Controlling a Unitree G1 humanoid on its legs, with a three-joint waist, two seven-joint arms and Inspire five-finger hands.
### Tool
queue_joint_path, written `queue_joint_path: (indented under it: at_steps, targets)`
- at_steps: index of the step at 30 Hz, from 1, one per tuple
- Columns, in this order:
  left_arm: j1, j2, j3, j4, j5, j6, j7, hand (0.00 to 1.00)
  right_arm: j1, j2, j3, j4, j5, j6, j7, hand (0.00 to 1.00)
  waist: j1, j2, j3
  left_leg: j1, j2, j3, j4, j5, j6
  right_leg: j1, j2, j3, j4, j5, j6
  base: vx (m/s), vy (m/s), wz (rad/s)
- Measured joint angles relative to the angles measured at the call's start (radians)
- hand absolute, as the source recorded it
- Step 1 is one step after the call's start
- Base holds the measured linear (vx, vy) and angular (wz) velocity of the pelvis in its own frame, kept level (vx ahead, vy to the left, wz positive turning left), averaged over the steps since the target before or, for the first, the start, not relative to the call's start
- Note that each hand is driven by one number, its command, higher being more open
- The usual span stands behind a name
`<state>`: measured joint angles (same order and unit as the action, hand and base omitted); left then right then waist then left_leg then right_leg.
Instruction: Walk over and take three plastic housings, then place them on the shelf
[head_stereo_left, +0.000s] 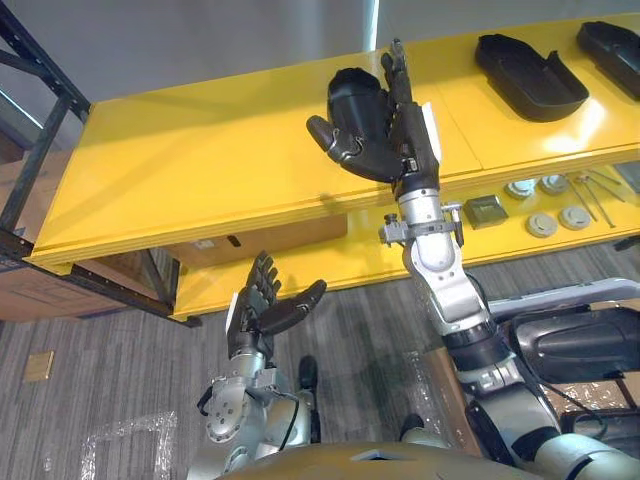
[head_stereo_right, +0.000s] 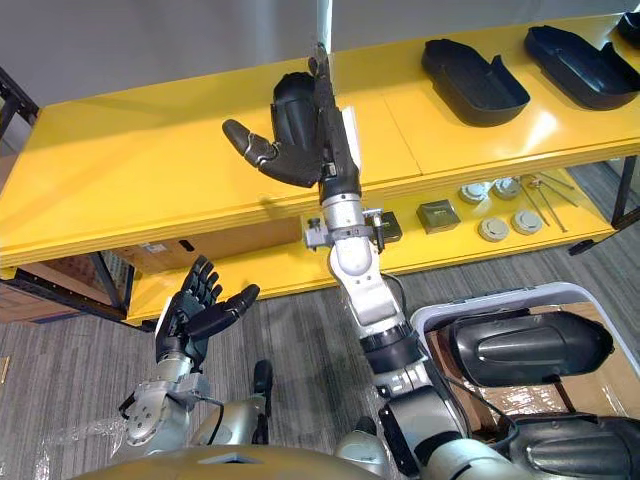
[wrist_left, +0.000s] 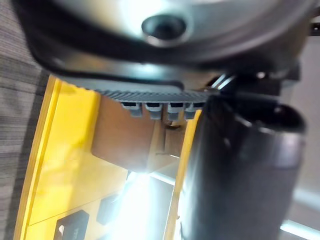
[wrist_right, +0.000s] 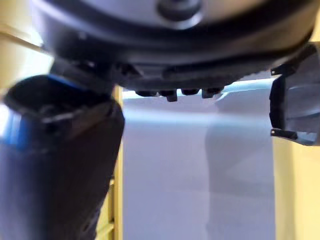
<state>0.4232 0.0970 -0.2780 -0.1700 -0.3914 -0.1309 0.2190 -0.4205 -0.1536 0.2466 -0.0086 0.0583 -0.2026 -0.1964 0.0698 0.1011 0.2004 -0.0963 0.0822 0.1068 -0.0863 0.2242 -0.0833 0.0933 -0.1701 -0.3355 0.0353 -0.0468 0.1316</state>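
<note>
A black plastic housing (head_stereo_left: 355, 92) lies on the yellow shelf top (head_stereo_left: 200, 170), near its middle. My right hand (head_stereo_left: 385, 140) is raised over the shelf right beside that housing, palm against its side, fingers straight and thumb spread: open. The housing's edge (wrist_right: 295, 115) shows past this hand in the right wrist view. Three more black housings (head_stereo_left: 530, 75) (head_stereo_left: 612, 45) rest further right on the same shelf. My left hand (head_stereo_left: 265, 310) hangs low in front of the shelf edge, palm inward, open and empty.
A white bin at lower right holds more black housings (head_stereo_right: 525, 345). The lower yellow shelf carries small round metal parts (head_stereo_left: 545, 205) and a cardboard box (head_stereo_left: 250, 240). A dark rack frame (head_stereo_left: 40, 130) stands at the left end.
</note>
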Motion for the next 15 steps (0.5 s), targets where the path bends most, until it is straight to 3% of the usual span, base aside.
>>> queue_joint_path:
  at_steps: [3, 9, 15]
  targets:
    - [0.006, 0.0, -0.001, 0.013, 0.0, 0.0, 0.002, 1.0, 0.052, 0.0, 0.002, -0.039, 0.023, 0.025, 0.042, 1.0, -0.021, -0.008, 0.002, 0.0, 0.001, 0.002, -0.003, -0.002, -0.002, -0.001, 0.001, 0.003, -0.001, 0.0, 0.0, -0.04, -0.006, -0.04]
    - [0.009, 0.001, -0.002, 0.012, 0.003, 0.0, 0.012, 1.0, 0.155, -0.001, 0.041, -0.046, 0.028, 0.107, 0.053, 1.0, -0.021, -0.031, -0.004, -0.001, 0.001, 0.01, -0.003, -0.012, -0.002, -0.005, -0.001, 0.012, -0.002, -0.002, -0.004, -0.02, 0.003, -0.03]
    - [0.009, 0.001, -0.004, 0.012, 0.003, 0.0, 0.046, 1.0, 0.17, 0.001, 0.064, -0.046, 0.028, 0.11, 0.05, 1.0, -0.019, -0.037, -0.006, -0.002, 0.001, 0.011, -0.003, -0.01, -0.001, -0.007, 0.0, 0.013, -0.002, 0.0, -0.001, 0.0, 0.0, 0.0]
